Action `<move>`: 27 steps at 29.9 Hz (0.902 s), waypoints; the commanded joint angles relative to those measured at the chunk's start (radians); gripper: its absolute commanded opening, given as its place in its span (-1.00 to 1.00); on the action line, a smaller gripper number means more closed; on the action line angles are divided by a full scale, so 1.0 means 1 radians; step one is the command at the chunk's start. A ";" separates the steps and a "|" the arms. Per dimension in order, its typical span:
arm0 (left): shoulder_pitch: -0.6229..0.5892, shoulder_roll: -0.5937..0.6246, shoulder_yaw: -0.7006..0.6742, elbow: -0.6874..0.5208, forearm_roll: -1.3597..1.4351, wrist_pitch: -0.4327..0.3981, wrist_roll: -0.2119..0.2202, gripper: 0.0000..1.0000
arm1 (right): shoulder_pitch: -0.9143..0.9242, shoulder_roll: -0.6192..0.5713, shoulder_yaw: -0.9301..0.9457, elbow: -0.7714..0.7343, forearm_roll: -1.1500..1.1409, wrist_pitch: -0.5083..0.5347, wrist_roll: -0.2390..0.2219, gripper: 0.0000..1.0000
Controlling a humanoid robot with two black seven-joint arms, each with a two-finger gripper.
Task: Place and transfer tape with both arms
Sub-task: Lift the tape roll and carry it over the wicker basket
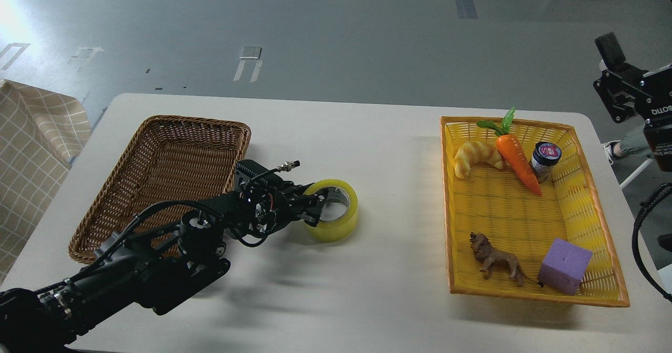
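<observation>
The yellow tape roll [342, 220] sits on the white table [367, 143], just right of the brown wicker basket [126, 179]. My left gripper [316, 207] reaches in from the lower left. Its fingers are closed on the roll's left wall, one finger inside the grey-white core and one outside. My right gripper [615, 72] is raised off the table's far right edge, away from the tape. Only one finger pad [609, 49] shows clearly, but it is open.
A yellow plastic basket [447, 211] on the right holds a croissant [476, 157], a carrot [520, 161], a small jar [545, 159], a toy lion [496, 261] and a purple cube [566, 265]. The wicker basket holds nothing. A checked cloth [31, 148] lies at the left.
</observation>
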 commanded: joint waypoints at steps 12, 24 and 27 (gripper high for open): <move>-0.092 -0.038 -0.001 -0.072 -0.042 -0.013 0.074 -0.82 | -0.004 0.002 -0.001 -0.002 0.000 0.000 -0.001 1.00; -0.250 0.060 -0.007 -0.139 -0.043 -0.110 0.074 -0.81 | -0.001 0.002 -0.001 -0.003 0.000 0.000 -0.001 1.00; -0.295 0.114 -0.007 -0.158 -0.042 -0.162 0.074 -0.81 | -0.001 0.002 -0.001 -0.003 0.000 0.000 0.000 1.00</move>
